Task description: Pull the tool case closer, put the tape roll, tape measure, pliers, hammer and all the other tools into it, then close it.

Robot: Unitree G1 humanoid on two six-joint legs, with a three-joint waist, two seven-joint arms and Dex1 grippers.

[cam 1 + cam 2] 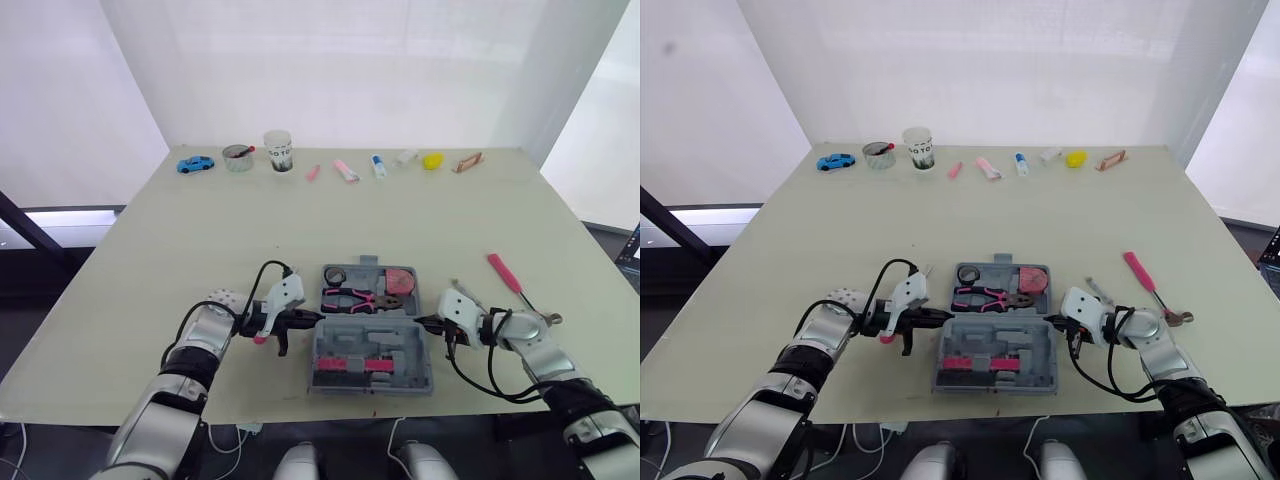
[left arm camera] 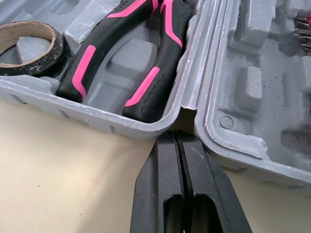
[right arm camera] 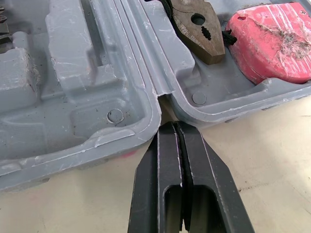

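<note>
While the grey tool case [image 1: 372,332] lies open on the table [image 1: 200,220] near the robot, its far half holds the tape roll [image 1: 334,275], pliers [image 1: 352,298] and red tape measure [image 1: 400,280]. The left gripper [image 2: 177,140] and right gripper [image 3: 174,128], each with fingers pressed together, point at the hinge ends. A pink-handled hammer [image 1: 506,276] lies to the right of the case.

Overall level: bright and even in both eye views.
Source: diffuse glow through the white translucent curtain walls [image 1: 330,70] behind and beside the pale cream table top [image 1: 300,220], strongest at the far right panel.
Shadows: soft and short, with a thin dark band under the rim of the grey moulded plastic tool case [image 2: 121,131].
Glare: mild sheen on the case's ridges, and wrinkled highlights on the red film-wrapped tape measure [image 3: 277,41].
Dim zone: dark floor [image 1: 40,250] beyond the table's left edge.
</note>
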